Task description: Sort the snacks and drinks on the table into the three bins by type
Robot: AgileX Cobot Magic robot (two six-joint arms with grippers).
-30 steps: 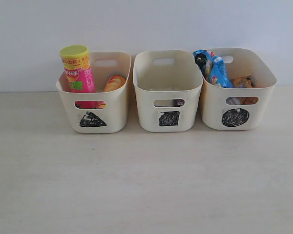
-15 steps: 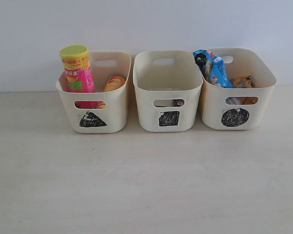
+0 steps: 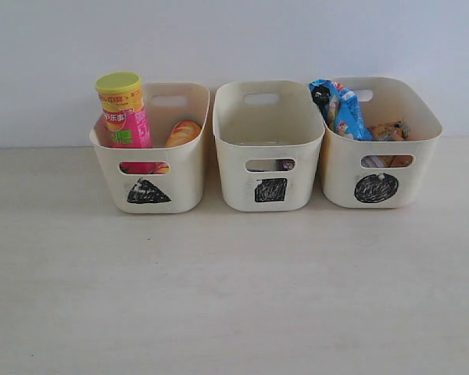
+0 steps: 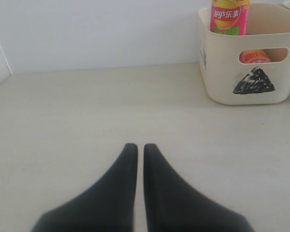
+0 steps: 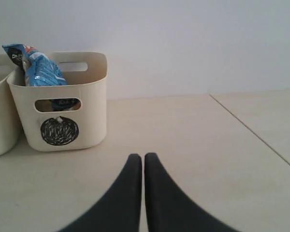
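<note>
Starting with the exterior view: three cream bins in a row at the back of the table (image 3: 234, 297), nearly touching side to side. Got the triangle bin (image 3: 184, 183) on the left, with the pink-red canister (image 3: 125, 113) standing upright in it, yellow lid (image 3: 118, 81) poking above the rim, and the yellow-orange canister (image 3: 184, 133) lying lower down just beside it. Can't make out much inside the square bin (image 3: 234, 176) in the middle, only a dark sliver (image 3: 281, 165) through its front handle slot, too small to call a carton. Then the circle bin (image 3: 340, 187) on the right, holding the blue-white bag (image 3: 342, 109) sticking up at its left corner and the orange-brown bag (image 3: 387, 131) lower down next to it. Grippers only visible from the wrist cameras, though. Switching to the left wrist view: left gripper (image 4: 136, 147) over bare table, jaws pressed nearly together with just a hairline slit, pinching nothing, well apart from the triangle bin. Also gives a close look at the pink-red canister's printed logo (image 4: 227, 10) and the yellow-orange one through the cut-out. Same deal in the right wrist view: right gripper (image 5: 137, 157) closed down to a thin slit, empty, well apart from the circle bin. Shows the blue-white bag at the rim and a strip of the square bin alongside, but not the orange-brown bag.
</note>
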